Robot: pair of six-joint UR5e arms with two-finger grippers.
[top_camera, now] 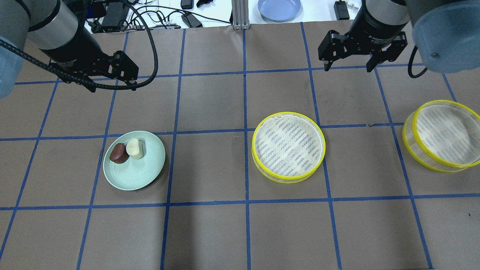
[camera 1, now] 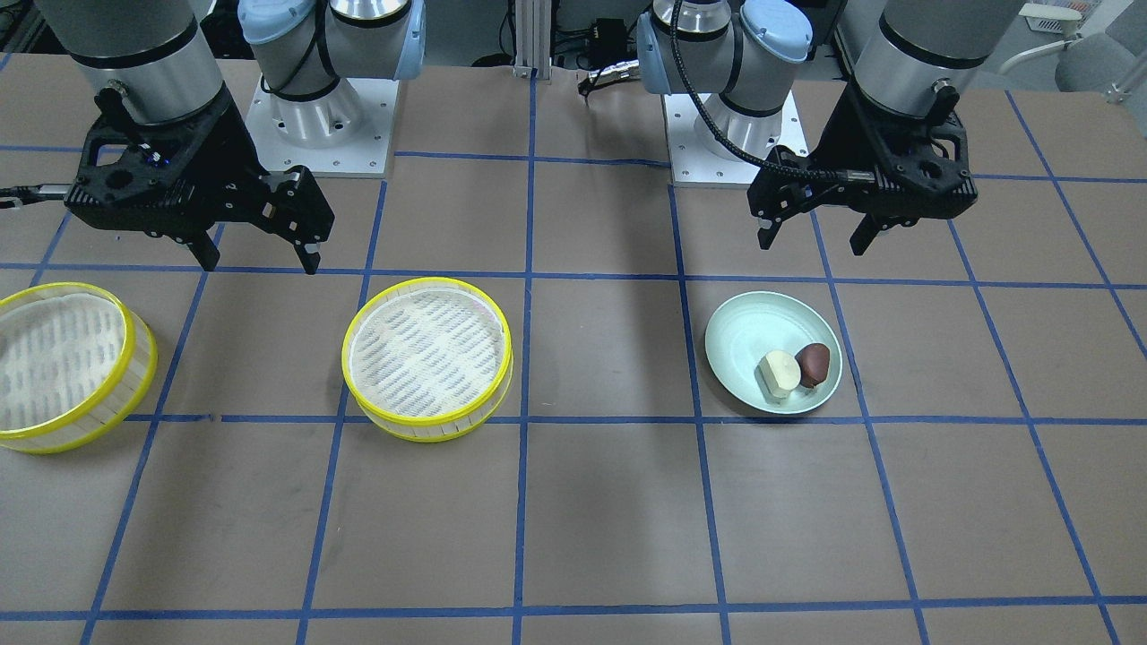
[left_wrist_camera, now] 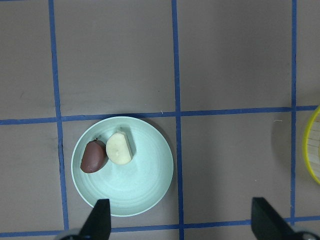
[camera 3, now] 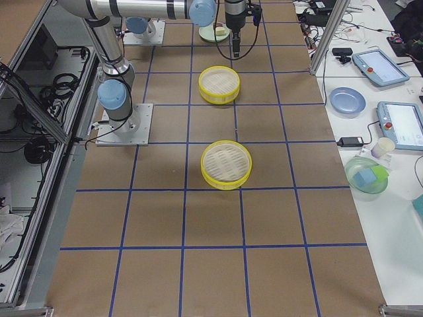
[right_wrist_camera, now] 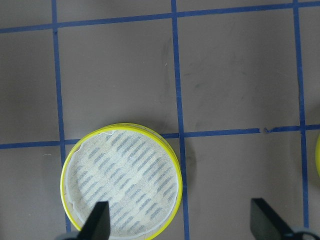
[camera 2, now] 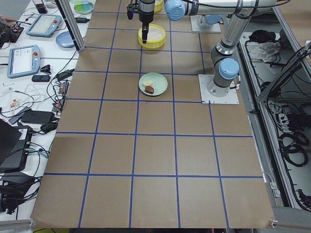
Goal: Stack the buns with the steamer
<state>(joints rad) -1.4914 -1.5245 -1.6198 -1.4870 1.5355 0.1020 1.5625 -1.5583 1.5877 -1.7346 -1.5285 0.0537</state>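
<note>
the left claw (camera 1: 811, 244) and right claw (camera 1: 260, 262) hang wide open. the small cream-yellow round bun (camera 1: 780, 372) touches the small red-brown round bun (camera 1: 814, 363) on the pale green round plate (camera 1: 748, 324); grabbing one may bump the other.

The outer steamer basket (camera 1: 94, 414) runs off the front view's edge, and from the left wrist we get only a sliver of the middle steamer basket (left_wrist_camera: 313, 145). The left gripper (left_wrist_camera: 183, 220) shows just its fingertips (left_wrist_camera: 100, 220) there. From the table's right end, the right arm partly hides the plate (camera 3: 210, 34).

buns (top_camera: 133, 149) seemingly touching, low plate rim (top_camera: 144, 171) around
</note>
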